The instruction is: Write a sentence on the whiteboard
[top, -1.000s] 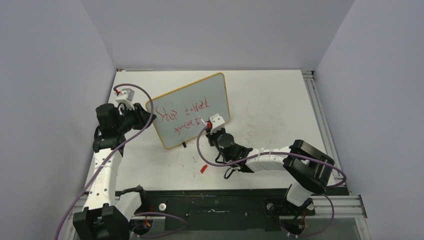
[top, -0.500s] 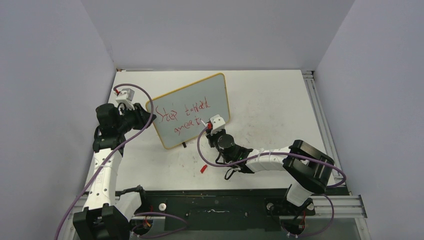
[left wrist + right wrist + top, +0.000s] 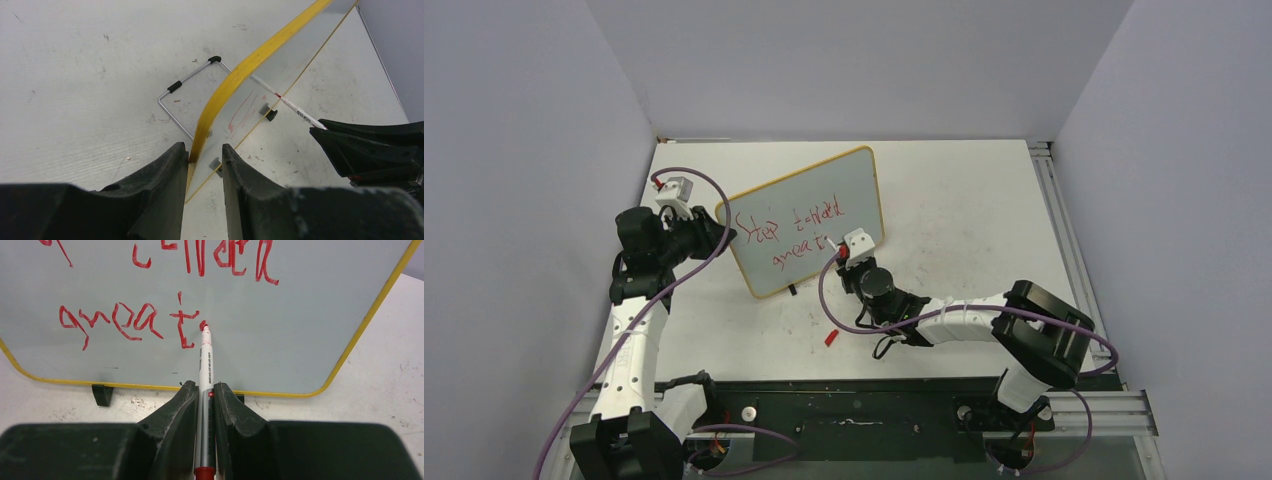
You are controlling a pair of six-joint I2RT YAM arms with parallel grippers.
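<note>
The whiteboard (image 3: 809, 220), pale with a thin yellow frame, stands tilted on the table. My left gripper (image 3: 714, 232) is shut on its left edge; in the left wrist view the yellow frame (image 3: 235, 82) runs between my fingers (image 3: 202, 155). My right gripper (image 3: 204, 387) is shut on a white marker (image 3: 205, 370) with a red tip. That tip touches the board just right of the red "t". The sentence (image 3: 150, 315) reads "Step toward" above and "great" below. From above, the right gripper (image 3: 844, 250) sits at the board's lower right.
A red marker cap (image 3: 830, 338) lies on the white table (image 3: 964, 210) in front of the board. The board's wire stand (image 3: 185, 95) and black feet (image 3: 102, 394) rest on the table. Grey walls close in on three sides.
</note>
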